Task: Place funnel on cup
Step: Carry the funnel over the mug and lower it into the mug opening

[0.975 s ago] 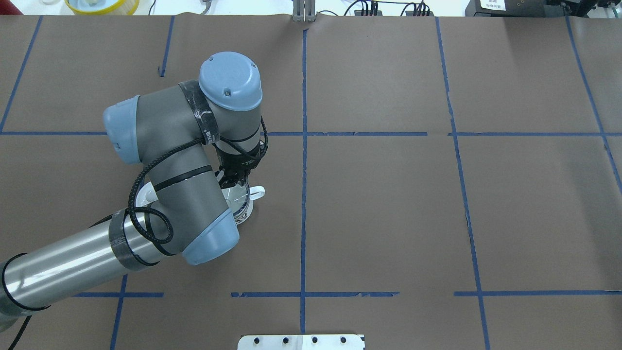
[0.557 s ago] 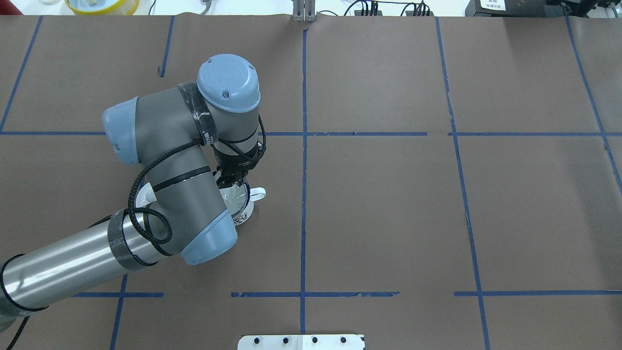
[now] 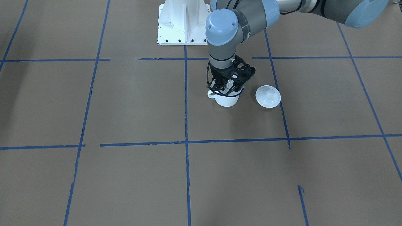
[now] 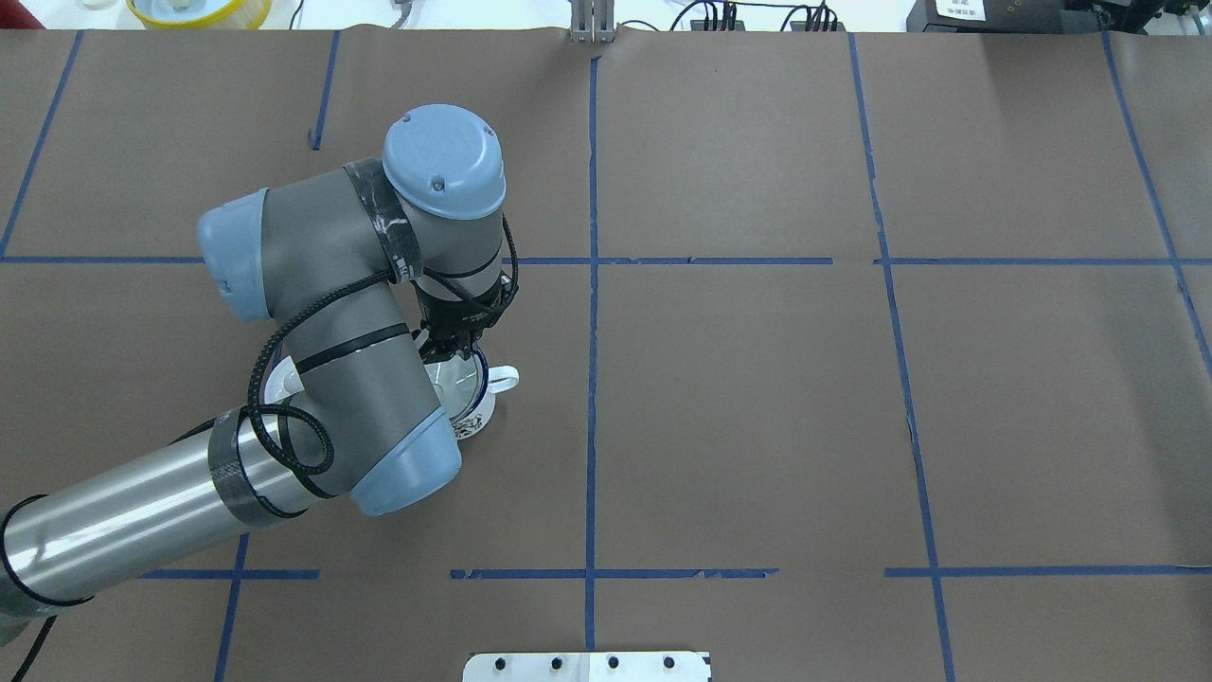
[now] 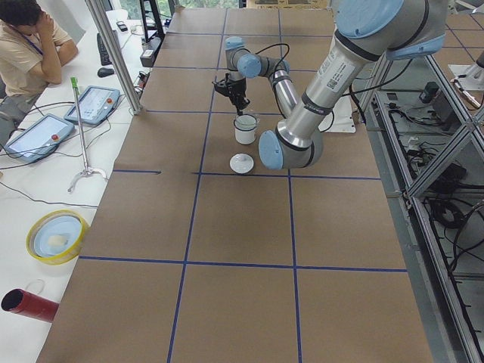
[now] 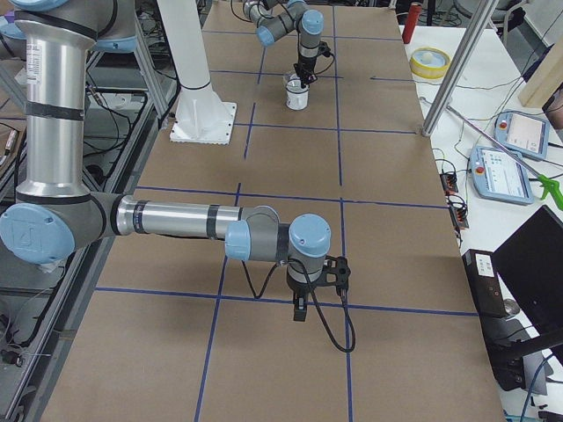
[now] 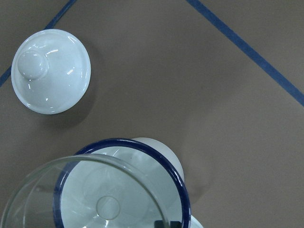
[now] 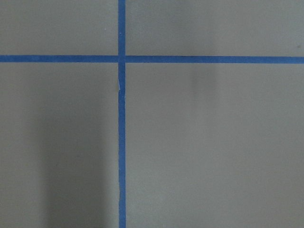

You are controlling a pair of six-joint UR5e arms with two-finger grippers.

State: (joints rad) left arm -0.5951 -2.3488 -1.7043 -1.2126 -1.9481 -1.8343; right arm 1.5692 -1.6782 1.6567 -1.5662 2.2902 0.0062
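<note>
The cup (image 3: 226, 99), a white mug with a dark blue rim, stands left of the table's middle line in the overhead view (image 4: 476, 415). My left gripper (image 3: 226, 86) points down right over its mouth and is shut on the clear funnel (image 7: 108, 205). In the left wrist view the funnel's round rim sits just above the cup (image 7: 161, 164), shifted a little to one side of the blue rim. My right gripper (image 6: 299, 309) shows only in the exterior right view, low over bare table, and I cannot tell whether it is open or shut.
A white domed lid with a knob (image 3: 268, 96) lies on the table close beside the cup, also in the left wrist view (image 7: 51, 70). The robot's white base plate (image 3: 183, 22) stands behind. Blue tape lines cross the brown table cover.
My left wrist has shifted slightly to the left with the funnel. More of the cup's blue rim now shows beside the gripper.
</note>
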